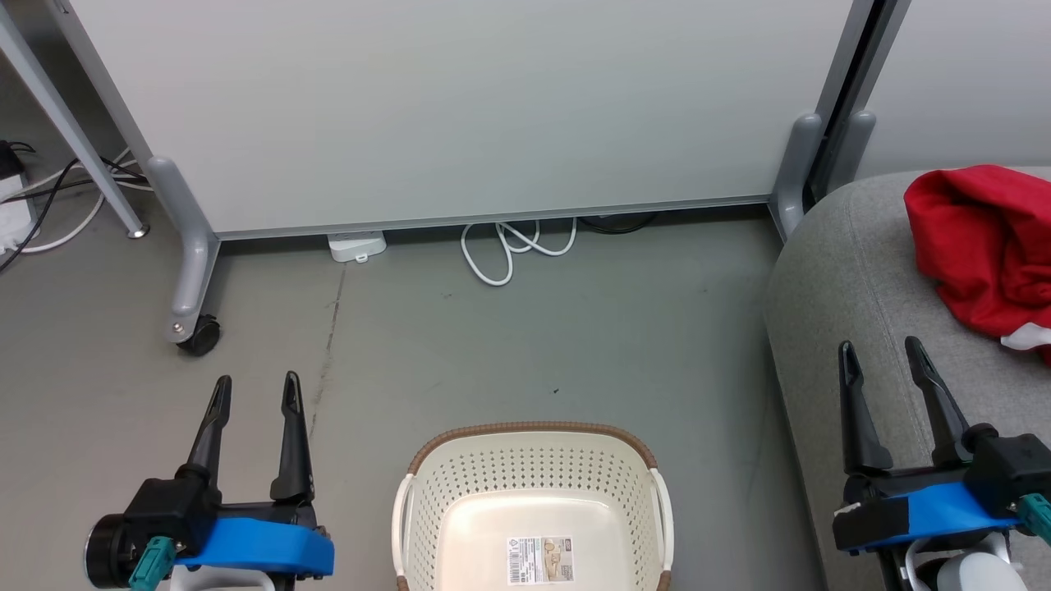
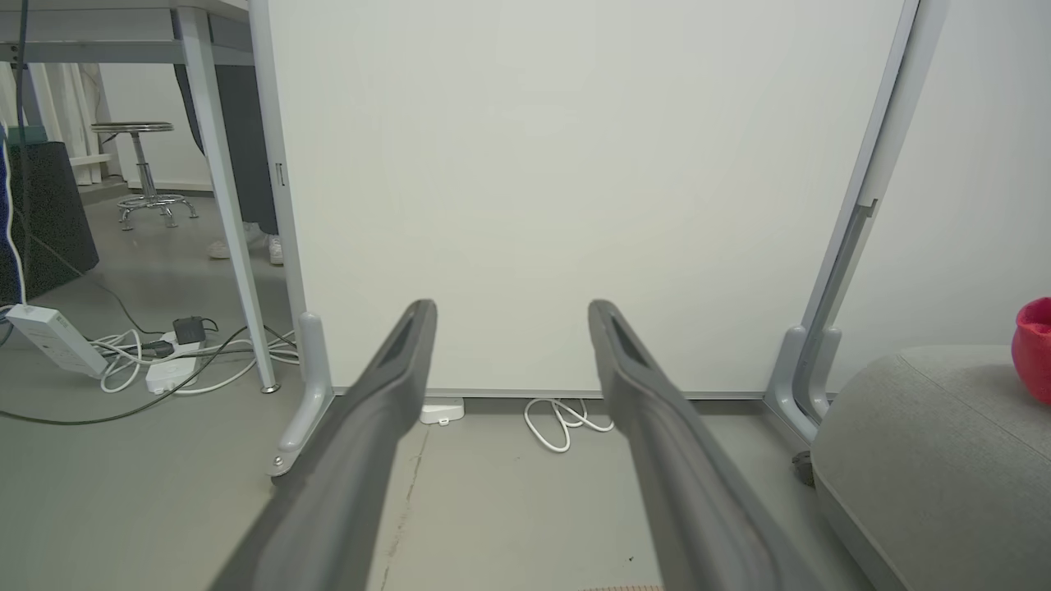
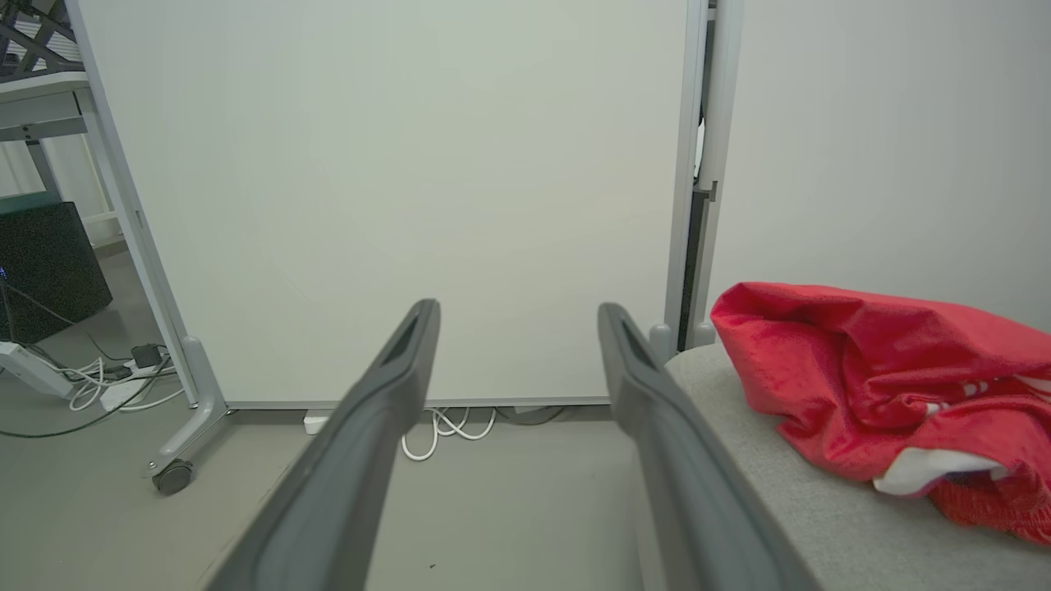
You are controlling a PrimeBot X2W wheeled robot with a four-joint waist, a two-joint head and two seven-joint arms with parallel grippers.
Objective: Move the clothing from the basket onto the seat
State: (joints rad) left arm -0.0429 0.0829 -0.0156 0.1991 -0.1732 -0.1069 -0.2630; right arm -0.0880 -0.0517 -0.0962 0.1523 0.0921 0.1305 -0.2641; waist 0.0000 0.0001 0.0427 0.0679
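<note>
The red clothes (image 1: 981,246) sit bunched up on the grey sofa seat (image 1: 854,279), with a bit of white trim peeking out. The basket (image 1: 534,447) stands on the floor (image 1: 493,345) beside it. There's a barcode sticker (image 1: 540,560) on its bottom, print too tiny to read. The left gripper (image 1: 256,390) and right gripper (image 1: 883,349) are both spread wide, holding nothing.
</note>
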